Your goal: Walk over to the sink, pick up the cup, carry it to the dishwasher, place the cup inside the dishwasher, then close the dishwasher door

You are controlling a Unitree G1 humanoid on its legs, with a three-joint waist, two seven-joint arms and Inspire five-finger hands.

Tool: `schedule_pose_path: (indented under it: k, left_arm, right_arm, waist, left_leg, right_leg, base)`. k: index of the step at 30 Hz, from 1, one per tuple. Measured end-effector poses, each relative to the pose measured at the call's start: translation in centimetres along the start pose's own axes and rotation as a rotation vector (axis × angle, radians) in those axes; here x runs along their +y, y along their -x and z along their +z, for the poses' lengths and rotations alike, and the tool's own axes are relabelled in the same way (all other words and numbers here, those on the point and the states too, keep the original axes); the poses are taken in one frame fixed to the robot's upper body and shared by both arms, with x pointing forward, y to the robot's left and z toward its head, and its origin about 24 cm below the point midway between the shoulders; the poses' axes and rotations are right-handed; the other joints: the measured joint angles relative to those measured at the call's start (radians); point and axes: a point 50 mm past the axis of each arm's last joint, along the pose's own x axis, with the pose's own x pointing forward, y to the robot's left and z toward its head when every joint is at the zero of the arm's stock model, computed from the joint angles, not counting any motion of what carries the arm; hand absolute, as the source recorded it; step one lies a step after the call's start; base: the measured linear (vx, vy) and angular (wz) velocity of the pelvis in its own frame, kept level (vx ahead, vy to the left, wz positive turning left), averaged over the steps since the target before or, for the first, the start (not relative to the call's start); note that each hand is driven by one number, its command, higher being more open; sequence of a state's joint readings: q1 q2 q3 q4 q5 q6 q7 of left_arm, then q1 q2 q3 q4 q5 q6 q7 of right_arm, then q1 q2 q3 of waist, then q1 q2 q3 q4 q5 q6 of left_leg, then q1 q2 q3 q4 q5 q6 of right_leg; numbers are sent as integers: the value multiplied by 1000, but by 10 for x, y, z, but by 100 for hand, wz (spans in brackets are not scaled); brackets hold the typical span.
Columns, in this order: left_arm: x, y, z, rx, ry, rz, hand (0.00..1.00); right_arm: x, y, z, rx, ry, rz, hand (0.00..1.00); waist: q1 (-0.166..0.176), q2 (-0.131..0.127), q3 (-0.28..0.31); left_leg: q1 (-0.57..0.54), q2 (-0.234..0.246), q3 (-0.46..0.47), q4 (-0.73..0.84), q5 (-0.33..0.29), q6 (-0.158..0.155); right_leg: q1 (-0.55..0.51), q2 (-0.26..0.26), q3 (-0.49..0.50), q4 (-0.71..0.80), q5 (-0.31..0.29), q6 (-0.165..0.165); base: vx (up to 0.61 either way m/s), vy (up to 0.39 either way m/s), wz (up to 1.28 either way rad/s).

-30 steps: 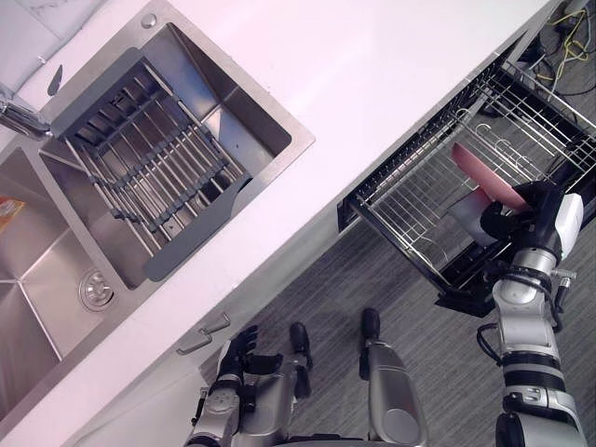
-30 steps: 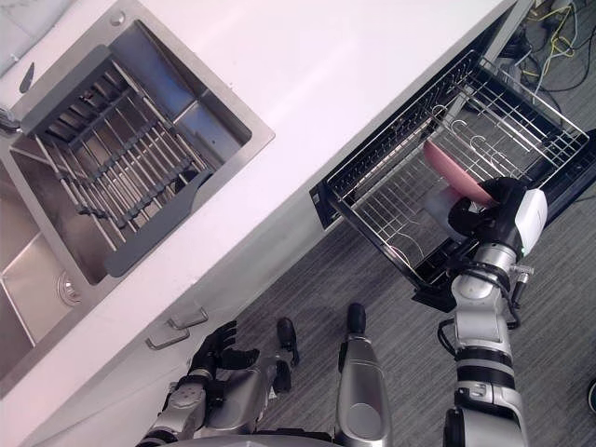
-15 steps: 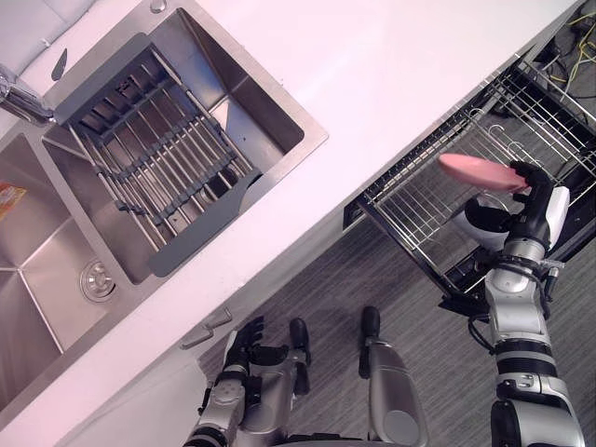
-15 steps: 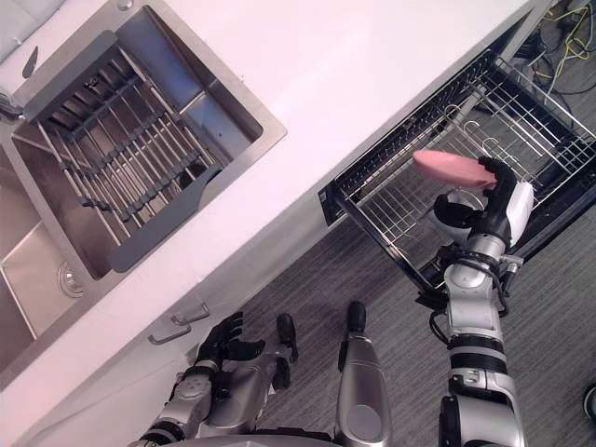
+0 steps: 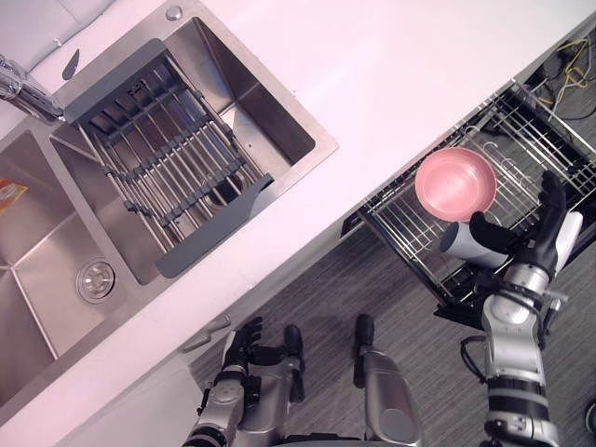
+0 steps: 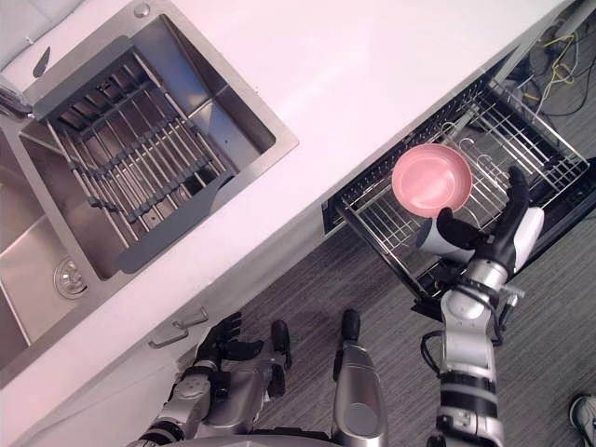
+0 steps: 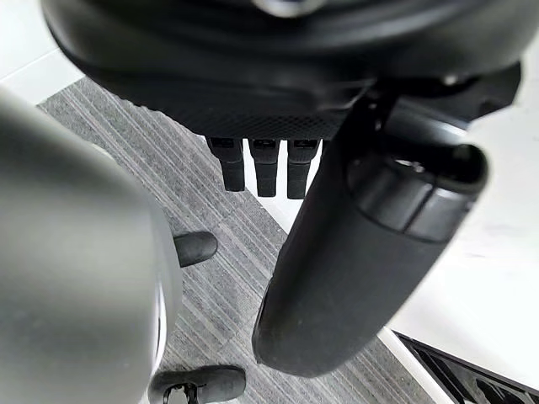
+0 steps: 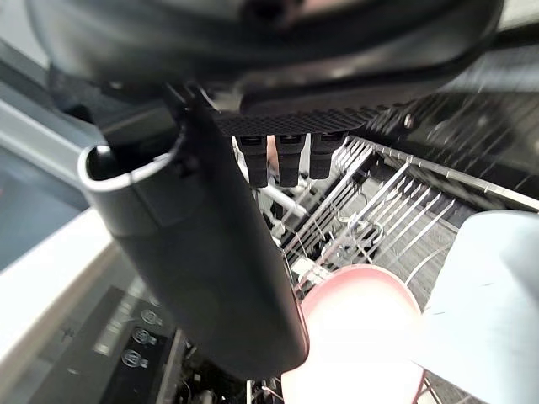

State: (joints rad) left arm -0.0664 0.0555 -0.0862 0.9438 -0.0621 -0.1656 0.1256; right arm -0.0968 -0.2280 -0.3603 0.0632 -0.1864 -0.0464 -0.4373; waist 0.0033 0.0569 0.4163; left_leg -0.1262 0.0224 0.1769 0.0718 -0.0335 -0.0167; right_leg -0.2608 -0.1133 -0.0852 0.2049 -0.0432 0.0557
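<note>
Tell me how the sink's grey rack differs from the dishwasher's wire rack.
The grey rack sits in the sink; the wire rack is pulled out over the floor. The grey rack has a grey frame; the wire rack is bare metal. Only the wire rack holds the pink cup. Both are barred.

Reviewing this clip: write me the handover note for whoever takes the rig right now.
Right hand: open, fingers straight, at the pulled-out dishwasher rack, holding nothing.
Left hand: open and relaxed, low by the cabinet front, idle.
Pink cup: in the rack, mouth facing up, just past the right hand. I cannot tell whether the thumb touches it.
Done: cup carried over and set in the dishwasher.
Left: draw the right hand clear, push the rack in, close the dishwasher door.
</note>
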Motion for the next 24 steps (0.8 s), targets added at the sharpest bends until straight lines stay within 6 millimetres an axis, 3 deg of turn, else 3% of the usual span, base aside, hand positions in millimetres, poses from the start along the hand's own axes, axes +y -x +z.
schedule_pose_path:
  k: [3, 7, 10, 14, 24]
  left_arm:
    - [2, 0, -2, 12, -16, 3, 90]
    - [5, 1, -5, 30, -17, 9, 90]
    - [4, 2, -11, 53, -14, 5, 90]
    - [-1, 7, -20, 84, 12, 7, 90]
    - [2, 19, -45, 169, 57, 40, 90]
  right_arm:
    - [-8, 15, -5, 12, -21, -18, 90]
    - [-21, 37, -24, 94, -89, -39, 90]
    - [-32, 54, -37, 168, -132, -62, 90]
    - [-49, 79, -59, 305, -206, -128, 90]
    - [-86, 112, -116, 584, -365, -352, 90]
  waist:
    - [-3, -20, -13]
    - [-7, -70, -51]
    - [-9, -85, -86]
    - [-15, -85, -130]
    - [-19, -70, -251]
  left_leg:
    - [10, 1, 1, -2, 0, 0]
    - [43, 5, 6, -8, -8, 1]
    - [61, 7, 10, -8, -16, 0]
    - [92, 11, 18, 1, -36, 0]
    - [131, 18, 29, 11, -52, -6]
  right_leg:
    - [20, 2, -1, -21, 4, 2]
    - [63, 8, -2, -54, 9, 3]
    - [87, 10, -2, -68, 9, 4]
    - [127, 12, -3, -83, 8, 5]
    - [172, 14, -5, -78, 1, 6]
  base:
    - [50, 18, -1]
    - [48, 17, -3]
    - [35, 16, -3]
    - [18, 16, -4]
    - [-27, 2, -1]
